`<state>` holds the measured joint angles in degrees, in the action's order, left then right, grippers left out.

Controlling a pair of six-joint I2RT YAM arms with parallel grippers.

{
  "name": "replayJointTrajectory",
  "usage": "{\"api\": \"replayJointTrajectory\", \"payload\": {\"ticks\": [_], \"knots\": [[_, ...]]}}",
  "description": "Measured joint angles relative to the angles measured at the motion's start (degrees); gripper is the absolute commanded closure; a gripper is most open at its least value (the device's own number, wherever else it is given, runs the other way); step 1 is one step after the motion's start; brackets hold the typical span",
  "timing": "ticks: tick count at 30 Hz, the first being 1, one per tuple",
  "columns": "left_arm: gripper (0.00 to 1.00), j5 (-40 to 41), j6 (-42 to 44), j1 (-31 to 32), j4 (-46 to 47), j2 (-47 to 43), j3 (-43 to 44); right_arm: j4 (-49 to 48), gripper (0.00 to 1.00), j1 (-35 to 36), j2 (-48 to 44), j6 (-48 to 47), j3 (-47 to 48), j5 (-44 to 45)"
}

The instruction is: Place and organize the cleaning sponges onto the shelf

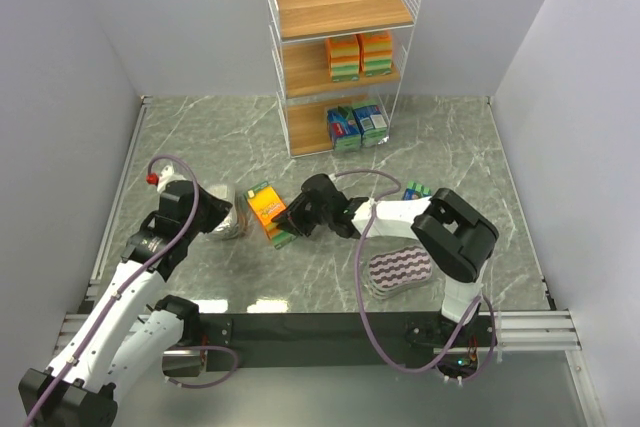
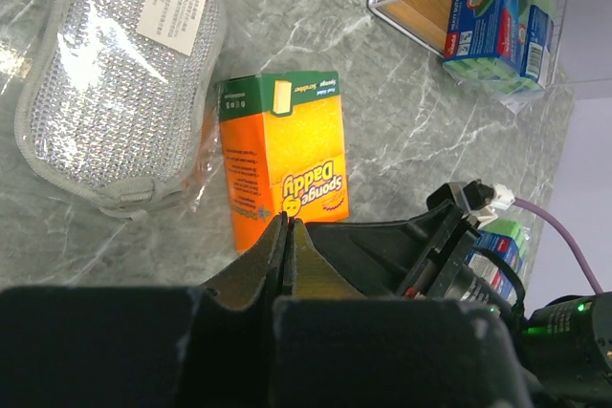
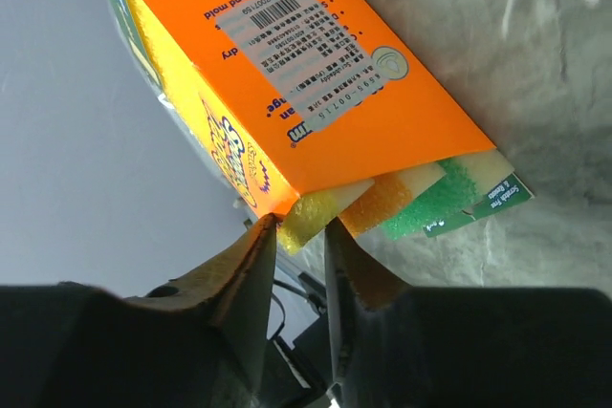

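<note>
The shelf (image 1: 340, 57) stands at the back, with two orange-yellow packs (image 1: 360, 55) on its middle tier and two blue-green packs (image 1: 357, 125) on its bottom tier. My right gripper (image 1: 296, 219) is closing on the end of the third orange-yellow pack (image 1: 265, 207). In the right wrist view the jaws (image 3: 301, 236) are closing on its yellow sponge corner, and the pack (image 3: 296, 74) is tilted up. My left gripper (image 1: 212, 209) is shut and empty (image 2: 287, 222), beside the silvery-grey oval pack (image 1: 230, 219), which also shows in the left wrist view (image 2: 115, 93).
A blue-green pack (image 1: 417, 191) lies behind my right arm. The purple-white striped oval pack (image 1: 398, 269) lies near the front right. The shelf's top tier (image 1: 340, 5) is bare. Grey walls close in the left, right and back.
</note>
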<state>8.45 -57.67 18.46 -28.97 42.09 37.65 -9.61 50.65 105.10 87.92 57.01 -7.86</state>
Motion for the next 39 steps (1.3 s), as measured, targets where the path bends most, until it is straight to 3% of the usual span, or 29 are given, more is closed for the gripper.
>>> {"api": "replayJointTrajectory", "payload": {"ticks": [5, 6, 7, 8, 19, 25, 32, 39], "knots": [[0.99, -0.04, -0.02, 0.00, 0.02, 0.00, -0.50, -0.04, 0.74, -1.25, 0.00, -0.46, 0.00, 0.15], [0.99, -0.04, -0.02, 0.00, 0.04, 0.02, -0.61, -0.02, 0.80, -1.44, 0.00, -0.66, 0.04, 0.15], [0.99, -0.07, -0.02, 0.00, 0.02, 0.04, -0.74, -0.02, 0.95, -1.64, 0.00, -1.03, 0.13, 0.20], [0.99, -0.07, -0.02, 0.00, -0.02, 0.07, -0.81, -0.02, 1.00, -1.79, 0.00, -1.55, 0.24, 0.20], [0.99, 0.00, -0.02, 0.00, -0.17, -0.61, -0.81, -3.21, 1.00, -5.35, -1.77, -7.85, -2.67, -1.49], [0.99, 0.00, -0.02, 0.00, -0.44, -0.61, -0.81, -0.83, 1.00, -7.87, -11.10, -12.83, -8.52, -3.48], [0.99, -0.02, -0.02, 0.00, -0.44, 0.39, -0.81, 1.36, 1.00, -11.04, -26.88, -16.15, -11.10, -4.52], [0.99, -0.02, -0.02, 0.00, -0.46, 0.44, -0.79, 2.84, 1.00, -17.05, -36.26, -17.62, -11.61, -4.94]]}}
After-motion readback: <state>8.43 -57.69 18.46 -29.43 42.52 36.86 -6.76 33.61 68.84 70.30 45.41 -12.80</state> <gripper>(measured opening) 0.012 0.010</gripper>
